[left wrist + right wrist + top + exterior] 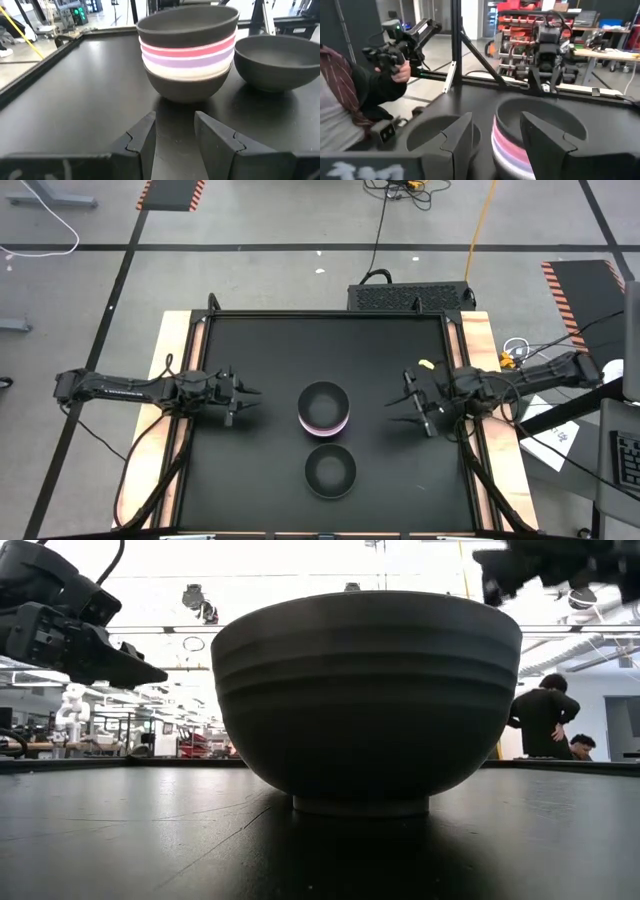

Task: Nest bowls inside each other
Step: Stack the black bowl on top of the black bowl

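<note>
Left gripper [243,402] part open, empty; bowl stack [324,408] ahead of it. Right gripper [407,406] part open, empty; lone black bowl [330,469] nearby.

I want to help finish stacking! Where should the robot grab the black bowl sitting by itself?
Probably its rim. The lone black bowl stands upright and open, so a gripper could come from above and pinch its thin wall, one finger inside and one outside.

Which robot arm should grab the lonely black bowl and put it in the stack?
Probably the right gripper: it seems slightly closer to the single black bowl beside the stack. The open left gripper is nearly as close.
</note>
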Tool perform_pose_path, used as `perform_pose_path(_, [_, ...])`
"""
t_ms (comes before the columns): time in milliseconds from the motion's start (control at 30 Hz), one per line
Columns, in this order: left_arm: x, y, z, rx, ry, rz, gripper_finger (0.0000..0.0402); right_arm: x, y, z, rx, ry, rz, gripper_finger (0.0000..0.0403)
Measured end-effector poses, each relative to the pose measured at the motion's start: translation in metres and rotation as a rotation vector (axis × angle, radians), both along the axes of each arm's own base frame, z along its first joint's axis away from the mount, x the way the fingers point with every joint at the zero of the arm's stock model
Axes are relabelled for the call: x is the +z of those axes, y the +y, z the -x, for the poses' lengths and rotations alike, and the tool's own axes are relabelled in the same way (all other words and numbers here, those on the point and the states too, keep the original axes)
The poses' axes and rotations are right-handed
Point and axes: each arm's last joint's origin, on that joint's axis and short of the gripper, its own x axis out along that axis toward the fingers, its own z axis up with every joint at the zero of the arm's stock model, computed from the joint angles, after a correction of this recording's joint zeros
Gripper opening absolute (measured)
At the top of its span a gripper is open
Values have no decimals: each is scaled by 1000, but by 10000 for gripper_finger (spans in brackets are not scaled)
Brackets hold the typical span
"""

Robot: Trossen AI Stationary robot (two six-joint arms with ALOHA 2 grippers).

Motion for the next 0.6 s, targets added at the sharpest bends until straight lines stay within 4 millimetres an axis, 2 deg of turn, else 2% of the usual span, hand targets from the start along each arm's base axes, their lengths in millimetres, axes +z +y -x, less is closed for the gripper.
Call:
perform_pose_path(133, [-2,0,0,-1,18,1,136,29,13,-21,0,90,47,155])
perform_pose_path(300, [-3,0,1,-10,35,4,136,43,40,-44,-32,203,135,155])
perform_pose_path(467, [-4,-1,1,-28,38,8,136,35,68,-60,22,335,128,155])
perform_pose_path(600, [-4,-1,1,-29,38,5,136,24,82,-68,48,396,111,155])
